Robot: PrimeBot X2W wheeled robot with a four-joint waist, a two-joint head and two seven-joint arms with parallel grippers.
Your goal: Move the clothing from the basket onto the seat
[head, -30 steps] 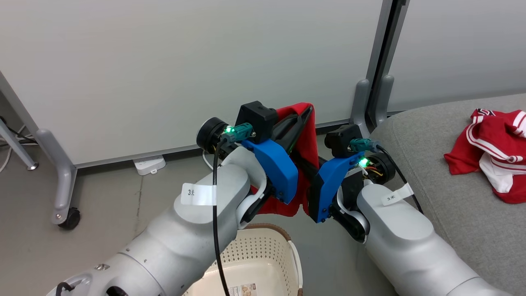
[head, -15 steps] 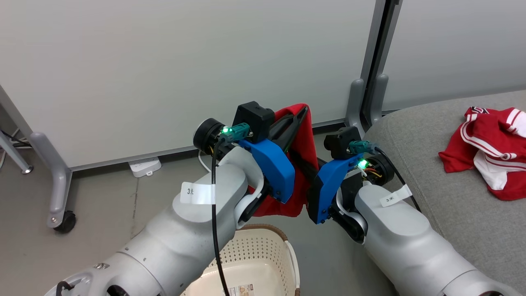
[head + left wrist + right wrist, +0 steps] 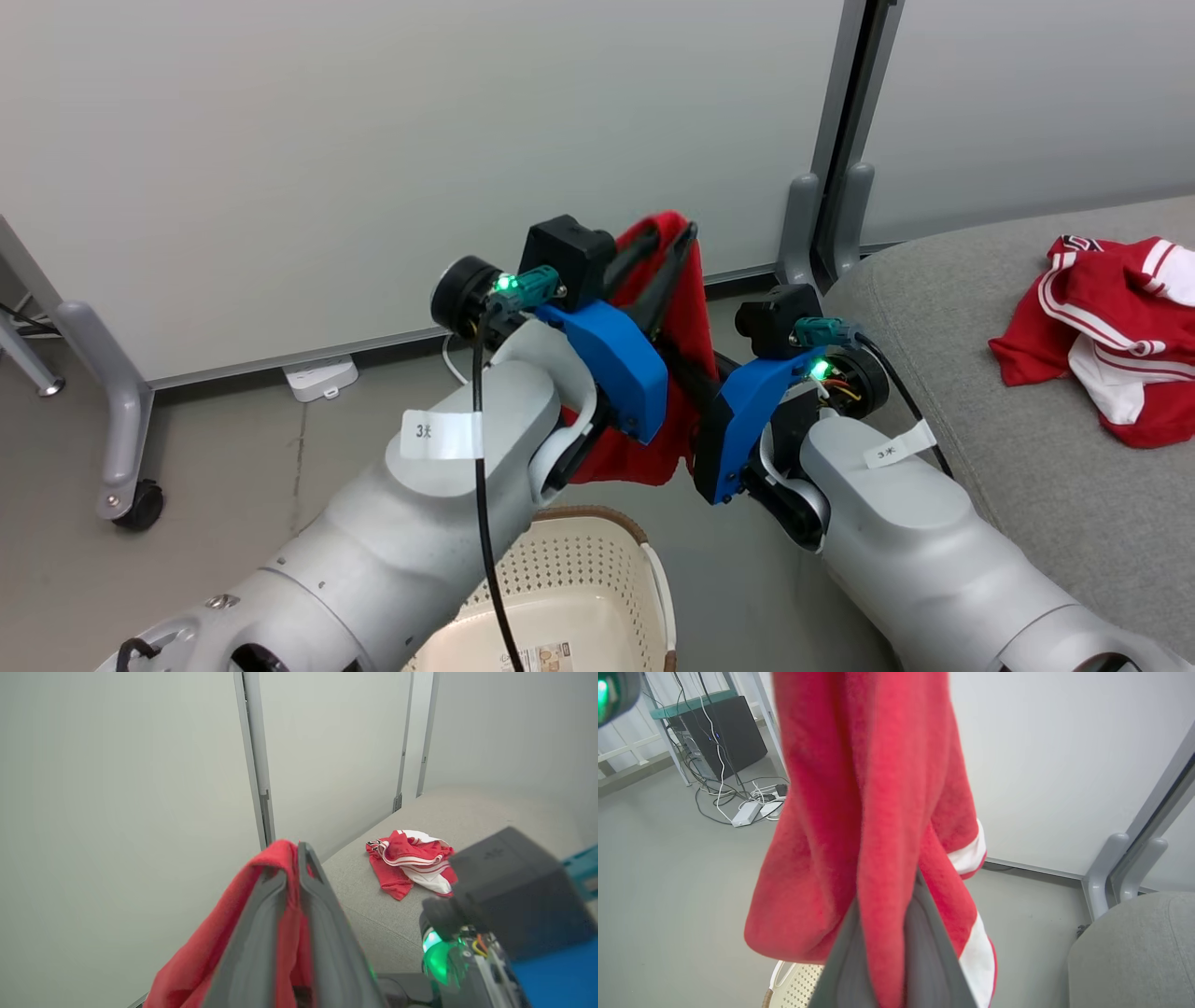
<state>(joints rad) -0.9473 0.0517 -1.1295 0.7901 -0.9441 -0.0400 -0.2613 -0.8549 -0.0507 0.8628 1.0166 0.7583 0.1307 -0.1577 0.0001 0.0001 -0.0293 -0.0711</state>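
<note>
A: Tally, please.
B: Garment [image 3: 693, 313] plus jersey [image 3: 1106, 317]: two red pieces.
A: Containers, furniture?
B: One basket [image 3: 583, 565], one seat [image 3: 1027, 485].
A: And for grasping?
B: Left pincer [image 3: 289, 861], right pincer [image 3: 886, 898]: two.

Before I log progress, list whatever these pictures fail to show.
- Head view: the floor of the basket is cut off by the bottom edge and hidden by the left forearm.
- Left wrist view: the hanging red garment covers the left gripper at its tips; clamped or merely draped, unclear.
- Head view: the jersey has lettering too small to read; the right edge crops it.
</note>
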